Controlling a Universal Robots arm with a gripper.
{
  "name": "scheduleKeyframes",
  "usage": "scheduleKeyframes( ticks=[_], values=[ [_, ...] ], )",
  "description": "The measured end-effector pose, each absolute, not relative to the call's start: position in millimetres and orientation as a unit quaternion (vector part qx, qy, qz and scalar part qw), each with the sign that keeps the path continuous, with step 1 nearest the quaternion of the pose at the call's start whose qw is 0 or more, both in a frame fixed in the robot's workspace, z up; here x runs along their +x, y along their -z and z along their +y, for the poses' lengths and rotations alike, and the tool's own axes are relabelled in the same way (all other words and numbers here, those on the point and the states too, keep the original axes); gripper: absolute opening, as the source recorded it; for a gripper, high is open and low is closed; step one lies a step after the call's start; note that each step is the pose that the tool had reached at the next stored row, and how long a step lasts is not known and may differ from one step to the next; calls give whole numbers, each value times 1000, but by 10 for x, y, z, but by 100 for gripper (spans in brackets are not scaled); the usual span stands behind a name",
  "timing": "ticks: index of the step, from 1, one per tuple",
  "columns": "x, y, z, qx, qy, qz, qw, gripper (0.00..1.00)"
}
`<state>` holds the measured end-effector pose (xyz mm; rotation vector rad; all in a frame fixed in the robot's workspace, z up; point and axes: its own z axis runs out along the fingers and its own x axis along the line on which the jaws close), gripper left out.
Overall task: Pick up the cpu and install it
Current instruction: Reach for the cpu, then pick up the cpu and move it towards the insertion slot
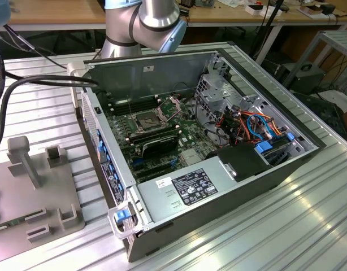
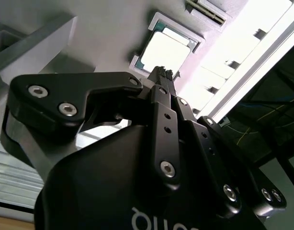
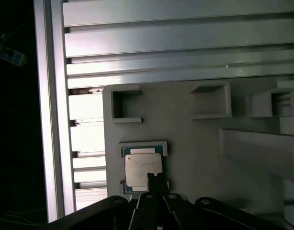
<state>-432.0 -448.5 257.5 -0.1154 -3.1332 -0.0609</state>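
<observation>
The cpu point(image 3: 143, 165) lies flat in a square pocket point(image 3: 142, 144) of the grey tray point(image 3: 195, 153), and the gripper point(image 3: 152, 177) hangs just above it, fingers point(image 2: 165, 120) pinched together on nothing

Nothing here can be read with certainty. In the lower middle of the exterior view, the power supply point(image 1: 168, 210) carries a black-and-white label point(image 1: 191, 186) crowded with fine print and symbols, and just beside it sits a small white sticker point(image 1: 164, 183) with a dark scrawl — both too small to make out. In the second wrist view, white lettering point(image 2: 154, 221) stands on the body of the gripper point(image 2: 162, 72) — cut off at the frame's edge, only parts of letters showing.
</observation>
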Motion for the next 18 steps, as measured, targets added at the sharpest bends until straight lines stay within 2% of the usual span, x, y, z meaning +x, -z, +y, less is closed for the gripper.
scheduleKeyframes(
  ticks=[18],
  values=[
    [-4381, -2403, -4490, -34, 17, -999, 3, 11]
  ],
)
